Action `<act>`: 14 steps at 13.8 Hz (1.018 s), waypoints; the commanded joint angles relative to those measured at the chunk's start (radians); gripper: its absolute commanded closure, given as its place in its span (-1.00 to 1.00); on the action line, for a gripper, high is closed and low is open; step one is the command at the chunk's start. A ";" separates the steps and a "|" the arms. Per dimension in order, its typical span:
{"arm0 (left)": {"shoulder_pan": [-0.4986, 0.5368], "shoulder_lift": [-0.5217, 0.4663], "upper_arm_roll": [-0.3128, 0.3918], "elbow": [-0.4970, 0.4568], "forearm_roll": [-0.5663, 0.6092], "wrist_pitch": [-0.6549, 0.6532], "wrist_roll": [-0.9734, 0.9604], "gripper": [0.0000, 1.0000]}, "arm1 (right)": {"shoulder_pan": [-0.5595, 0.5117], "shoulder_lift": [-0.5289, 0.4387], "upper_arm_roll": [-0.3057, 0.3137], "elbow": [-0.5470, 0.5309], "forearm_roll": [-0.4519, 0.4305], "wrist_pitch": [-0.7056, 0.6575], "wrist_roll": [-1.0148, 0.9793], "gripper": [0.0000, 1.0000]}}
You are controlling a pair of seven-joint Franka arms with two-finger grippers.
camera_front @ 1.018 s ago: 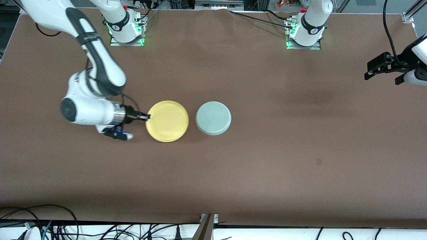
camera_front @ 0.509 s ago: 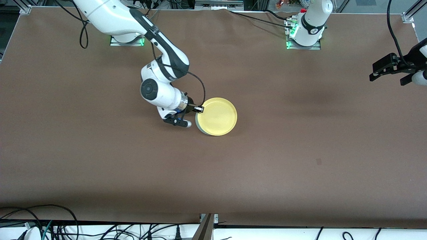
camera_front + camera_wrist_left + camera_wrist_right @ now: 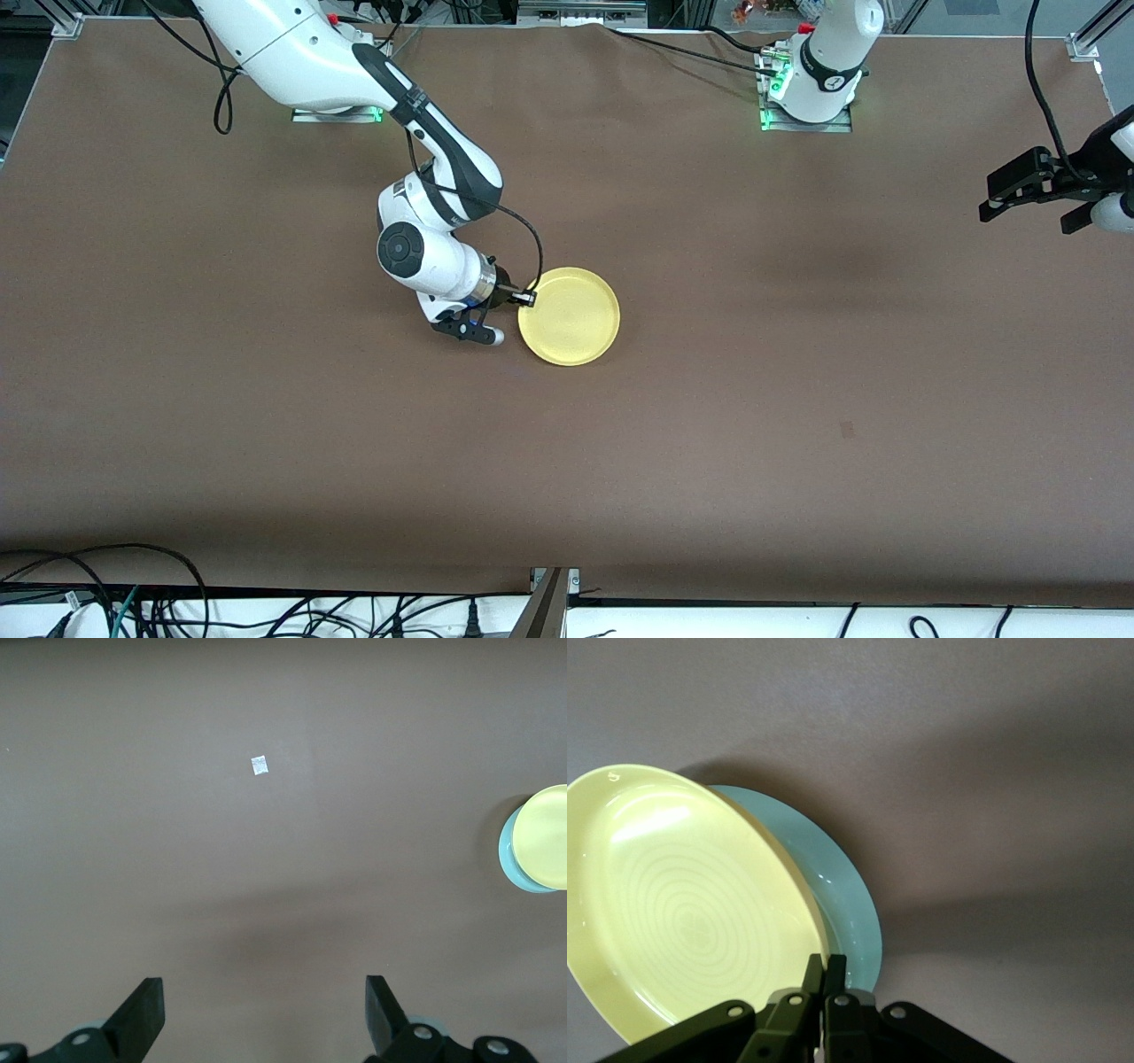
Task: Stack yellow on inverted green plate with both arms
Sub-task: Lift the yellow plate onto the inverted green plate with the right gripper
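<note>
Your right pincer (image 3: 524, 299) clamps the yellow plate (image 3: 571, 316) by its ten-o'clock rim to seat it on the green plate (image 3: 846, 895) mid-bench, while your left pincer (image 3: 1032, 186) waits apart, unladen, over the bench's (image 3: 797, 425) edge.

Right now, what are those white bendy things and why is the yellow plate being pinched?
Those are two robot arms bolted to a brown table. One picture looks down from a high camera; the other two come from small cameras on the arms' wrists. Each arm ends in a black two-finger tool. The right tool is shut on the rim of the yellow plate. That plate sits over a pale green plate, whose edge peeks out in the wrist pictures. The left tool waits, open and holding nothing, over the left arm's end of the table. A tiny pale scrap also lies on the table.
</note>
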State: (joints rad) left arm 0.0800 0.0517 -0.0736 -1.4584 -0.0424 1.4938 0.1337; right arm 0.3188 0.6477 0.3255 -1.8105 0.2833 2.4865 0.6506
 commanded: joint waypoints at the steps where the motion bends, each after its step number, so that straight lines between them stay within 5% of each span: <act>1: -0.011 0.026 -0.012 0.029 0.012 -0.003 0.021 -1.00 | 0.031 -0.010 -0.010 -0.018 -0.016 -0.003 0.008 1.00; 8: -0.012 0.030 -0.011 0.029 0.022 -0.004 0.021 -1.00 | 0.032 -0.029 -0.011 -0.029 -0.015 -0.006 0.011 1.00; 9: -0.011 0.030 -0.009 0.029 0.022 -0.004 0.021 -1.00 | 0.032 -0.030 -0.011 -0.029 -0.015 -0.008 0.029 0.44; 10: -0.011 0.033 -0.009 0.029 0.024 -0.003 0.020 -1.00 | 0.032 -0.031 -0.011 -0.027 -0.015 -0.008 0.070 -0.99; 12: -0.017 0.063 -0.011 0.032 0.021 0.003 0.020 -1.00 | 0.032 -0.084 -0.011 -0.029 -0.016 -0.027 0.118 -1.00; 14: -0.017 0.068 -0.012 0.033 0.021 0.057 0.020 -1.00 | 0.031 -0.178 -0.046 -0.020 -0.054 -0.185 0.121 -1.00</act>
State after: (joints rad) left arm 0.0683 0.0966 -0.0833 -1.4556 -0.0424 1.5244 0.1368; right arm 0.3425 0.5896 0.3185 -1.8122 0.2689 2.4267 0.7346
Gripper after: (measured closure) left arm 0.000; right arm 0.511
